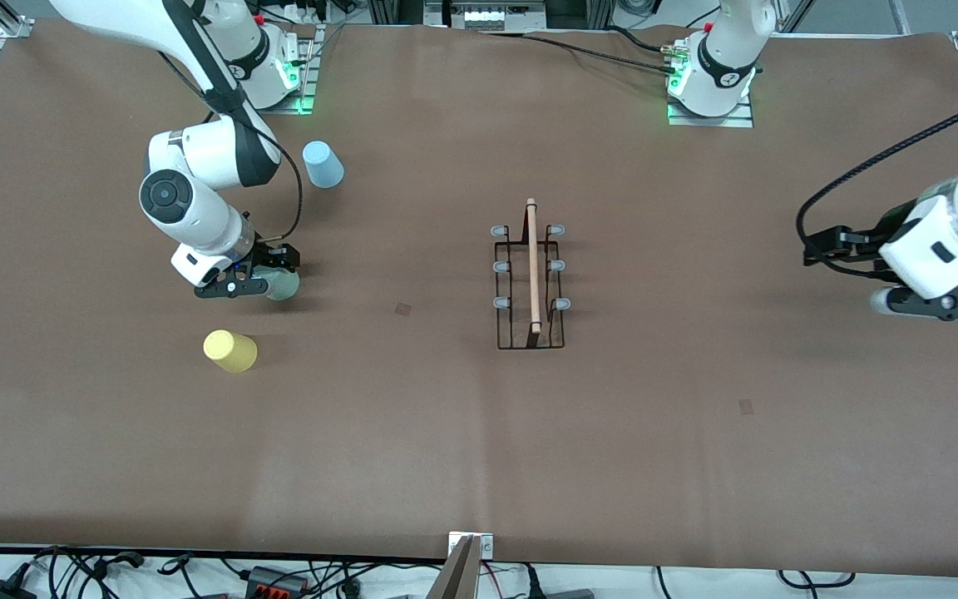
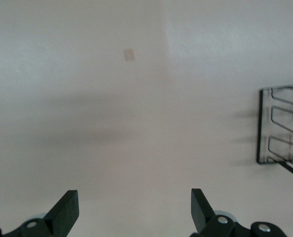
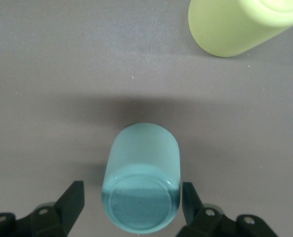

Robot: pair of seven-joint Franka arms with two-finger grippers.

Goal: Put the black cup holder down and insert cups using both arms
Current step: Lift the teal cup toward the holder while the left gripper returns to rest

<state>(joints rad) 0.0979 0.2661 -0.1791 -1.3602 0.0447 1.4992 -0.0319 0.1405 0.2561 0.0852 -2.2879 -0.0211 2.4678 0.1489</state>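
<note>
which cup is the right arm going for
Start at the right arm's end of the table. Three upturned cups stand there, and the right gripper has its jaws around the middle one, the pale grey-green cup. The yellow cup and light blue cup stand free.

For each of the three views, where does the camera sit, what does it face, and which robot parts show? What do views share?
Front view: high across the table, facing both bases; shows both arms, the black cup holder and three cups.
Left wrist view: on the left arm, facing the table; shows the open left gripper and the holder's end.
Right wrist view: on the right arm, facing down; right gripper flanks the grey-green cup, the yellow cup beside it.
Shared: every view shows something the front view shows.
</note>
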